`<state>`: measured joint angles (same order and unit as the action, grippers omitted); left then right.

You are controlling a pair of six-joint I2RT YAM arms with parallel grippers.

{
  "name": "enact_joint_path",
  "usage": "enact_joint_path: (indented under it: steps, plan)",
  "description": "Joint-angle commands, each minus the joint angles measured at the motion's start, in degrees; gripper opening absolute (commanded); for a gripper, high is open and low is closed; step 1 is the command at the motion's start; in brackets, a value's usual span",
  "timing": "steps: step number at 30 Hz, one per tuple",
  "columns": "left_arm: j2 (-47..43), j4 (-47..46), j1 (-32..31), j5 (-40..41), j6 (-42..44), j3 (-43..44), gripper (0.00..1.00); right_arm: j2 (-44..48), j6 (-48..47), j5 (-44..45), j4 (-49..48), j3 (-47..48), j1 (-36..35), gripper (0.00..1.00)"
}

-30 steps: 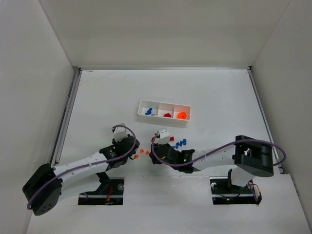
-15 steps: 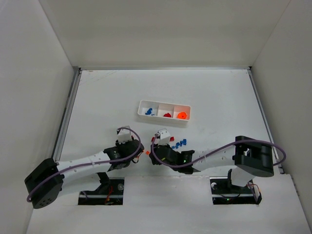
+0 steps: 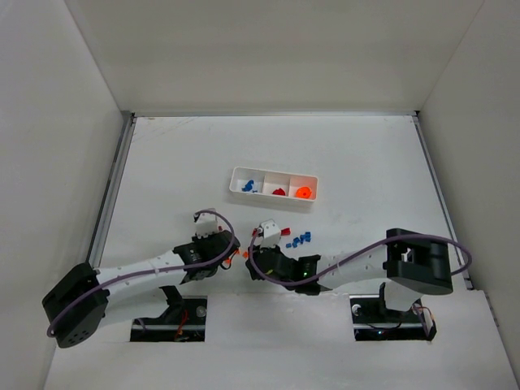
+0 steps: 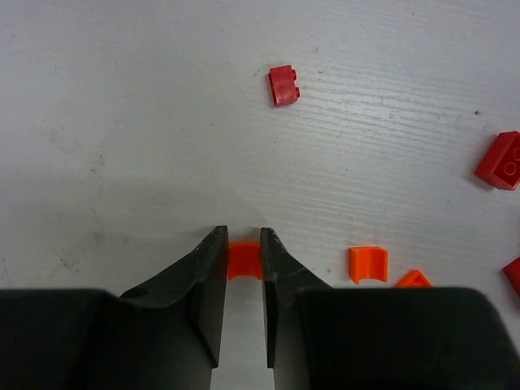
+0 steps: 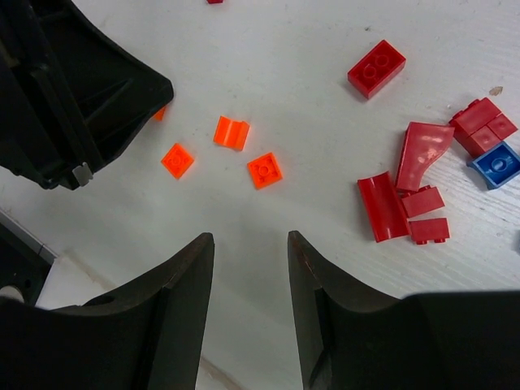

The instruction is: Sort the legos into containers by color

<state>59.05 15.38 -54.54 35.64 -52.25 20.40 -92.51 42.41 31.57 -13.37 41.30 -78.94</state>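
Note:
In the left wrist view my left gripper [image 4: 243,238] is shut on a small orange lego [image 4: 243,262] that rests on the table, with both fingers touching its sides. More orange legos [image 4: 368,264] lie just to its right, and red legos [image 4: 283,84] lie farther off. My right gripper [image 5: 250,240] hovers open and empty above bare table. Ahead of it lie orange legos [image 5: 265,170], red legos [image 5: 382,206] and a blue lego [image 5: 497,162]. From above, the left gripper [image 3: 236,253] and the right gripper [image 3: 256,246] nearly meet. The white containers tray [image 3: 236,180] sits behind them.
The tray's three compartments hold blue [image 3: 249,185], red [image 3: 279,192] and orange [image 3: 302,192] pieces. A cluster of red and blue legos [image 3: 299,239] lies right of the grippers. The left gripper's black body [image 5: 73,89] fills the right wrist view's upper left. White walls surround the table.
My left gripper slid right to the orange legos and its jaws narrowed onto one. The right arm shifted slightly left, its jaws unchanged.

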Motion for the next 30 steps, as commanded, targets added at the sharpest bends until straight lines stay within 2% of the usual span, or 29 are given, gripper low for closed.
enact_joint_path:
  steps: [1,5,13,17,21,26,30]
  plan:
    - [-3.4,0.5,1.2,0.0,0.7,1.7,0.12,-1.7,-0.8,1.3,-3.9,3.0,-0.2,0.47]
    - [-10.1,-0.1,4.7,0.0,2.1,3.1,0.11,-3.9,-4.3,1.6,-4.3,6.3,0.6,0.47]
    - [-21.5,-6.3,17.4,-4.1,6.8,6.7,0.12,-11.3,-7.4,4.3,-3.8,12.6,3.6,0.47]
    - [-21.4,-10.2,22.4,-9.6,8.6,8.8,0.13,-14.0,-7.7,5.4,-1.8,15.0,3.8,0.47]
    - [-18.9,-12.2,24.5,-13.8,8.8,9.5,0.13,-16.5,-8.2,5.8,-0.3,17.1,3.7,0.47]
    - [-17.7,-13.9,24.4,-14.3,8.7,7.5,0.13,-17.7,-8.2,6.0,-0.3,18.1,3.4,0.47]
    - [-18.4,-14.1,24.4,-13.7,8.9,6.3,0.13,-18.6,-8.2,6.2,0.5,18.3,2.9,0.42]
